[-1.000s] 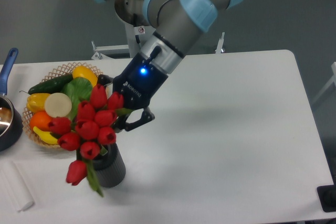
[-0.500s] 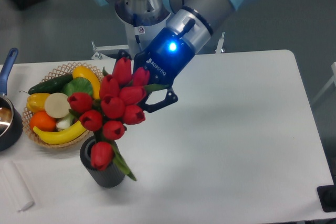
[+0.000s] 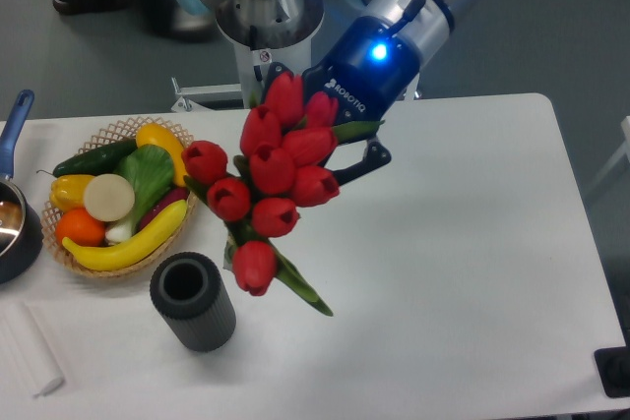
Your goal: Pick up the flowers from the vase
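Observation:
The flowers [image 3: 271, 189], a bunch of red tulip buds with green stems and leaves, hang in the air over the table, clear of the vase. My gripper [image 3: 340, 150] is shut on the bunch from behind, its dark fingers partly hidden by the buds. The vase [image 3: 193, 301], a short dark ribbed cylinder, stands upright near the front left of the table with its round mouth showing and nothing in it. The lowest bud and leaf tip hang just to the right of the vase.
A wicker basket [image 3: 108, 135] of toy fruit and vegetables sits left of the vase. A dark pot with a blue handle [image 3: 14, 120] is at the far left edge. A white folded cloth [image 3: 28, 349] lies at the front left corner.
The gripper has risen and moved right with the flowers. The stems have come fully out of the vase, whose mouth now shows bare.

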Available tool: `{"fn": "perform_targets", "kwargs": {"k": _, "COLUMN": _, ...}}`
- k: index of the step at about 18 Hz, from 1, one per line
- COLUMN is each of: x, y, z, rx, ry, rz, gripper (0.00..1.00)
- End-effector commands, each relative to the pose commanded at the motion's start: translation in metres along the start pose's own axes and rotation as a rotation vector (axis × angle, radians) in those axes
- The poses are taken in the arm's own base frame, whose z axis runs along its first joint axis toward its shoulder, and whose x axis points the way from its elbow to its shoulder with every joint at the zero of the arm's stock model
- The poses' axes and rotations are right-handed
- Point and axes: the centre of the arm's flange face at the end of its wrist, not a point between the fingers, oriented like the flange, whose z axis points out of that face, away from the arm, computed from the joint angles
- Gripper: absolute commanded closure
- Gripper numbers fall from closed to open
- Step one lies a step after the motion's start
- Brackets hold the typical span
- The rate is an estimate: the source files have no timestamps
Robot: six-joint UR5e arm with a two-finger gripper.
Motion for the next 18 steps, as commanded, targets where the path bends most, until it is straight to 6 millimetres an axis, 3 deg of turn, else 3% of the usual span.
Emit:
{"fn": "perform_targets", "kwargs": {"k": 7, "x": -0.012, "y": 0.001, "z": -0.007, "rx": 0.003, "ry": -0.017, "rz": 0.023, "gripper": 0.6}}
{"fn": "perform_targets", "kwargs": {"k": 18, "x": -0.012, "y": 0.004, "z": -0.008, "rx": 0.003, "ry": -0.018, "rz": 0.018, "gripper": 0.6}}
